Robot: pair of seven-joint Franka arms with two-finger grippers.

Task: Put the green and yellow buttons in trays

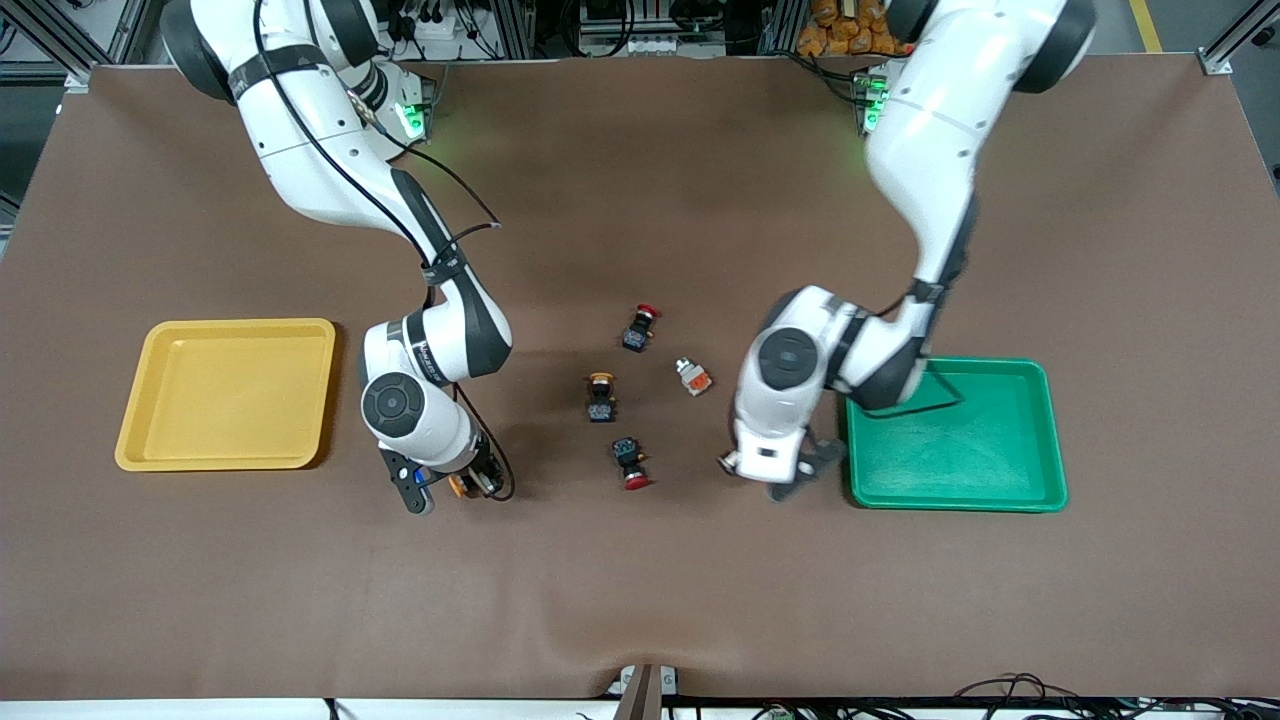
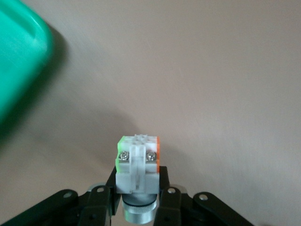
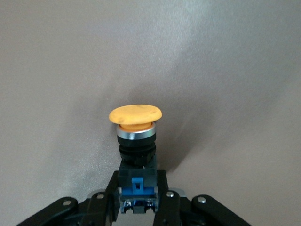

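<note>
Green tray sits at the left arm's end of the brown table cover, its near rim a little closer to the front camera than the yellow tray's, with clock bearings read on that front view

Left gripper is low over the cover at about eight o'clock from the tray's middle, just off its near corner. Its fingers are clamped on the metal collar of a held whitish button, whose terminal block with two screws and an orange side points away from the wrist. A corner of the green tray shows in that wrist view.

Right gripper is low over the cover at about four o'clock from the yellow tray, near its corner. Its fingers are closed on the black-blue body of a held yellow-capped button, cap pointing away from the wrist.

Four more buttons lie between the two grippers. A loose yellow-capped button is in the middle. A loose whitish button with an orange block lies at about three o'clock from it. One red-capped button lies at one o'clock and a second red-capped button at five o'clock
</note>
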